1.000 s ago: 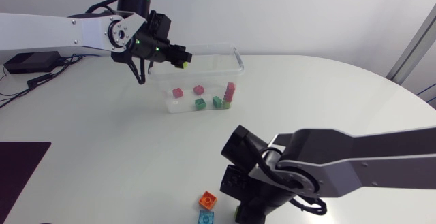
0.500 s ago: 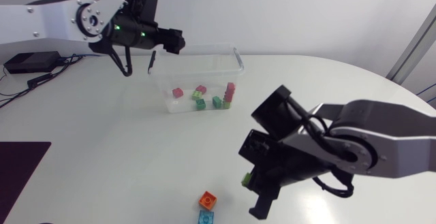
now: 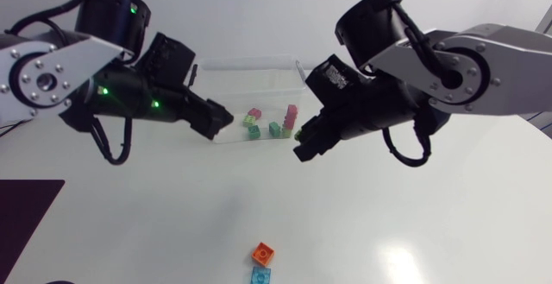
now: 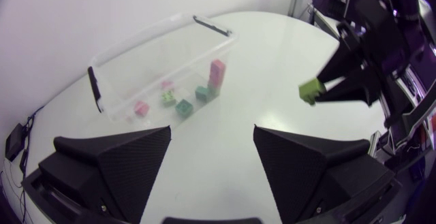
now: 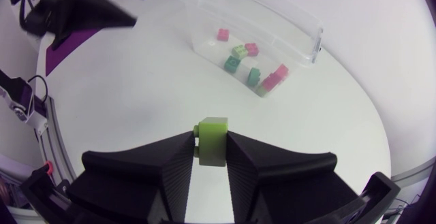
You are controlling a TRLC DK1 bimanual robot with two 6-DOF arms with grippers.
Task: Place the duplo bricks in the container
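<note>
Step in hand: carry-and-drop of one lime-green duplo brick (image 5: pixel 213 134), pinched from two sides by the right gripper (image 5: pixel 210 150), which hangs above the bench (image 3: pixel 155 224) just near of the right near corner of the clear container (image 3: pixel 259 63). Advice: bring the brick over the near wall with clearance beneath it, stop above bare floor toward the middle or far side, and part the fingers only there. The upright pink stack (image 3: pixel 291 114) at the right end and the loose pink, green and teal bricks along the near wall are best not struck. Left gripper (image 4: pixel 212 137): spread wide, holding nothing, beside the left near corner, so the approach should keep to the right half. Open room: broad bare bench near of both arms. Orange brick (image 3: pixel 263 253) and light-blue brick (image 3: pixel 260 274) lie at the near edge, well apart from the container, not yet fetched.
</note>
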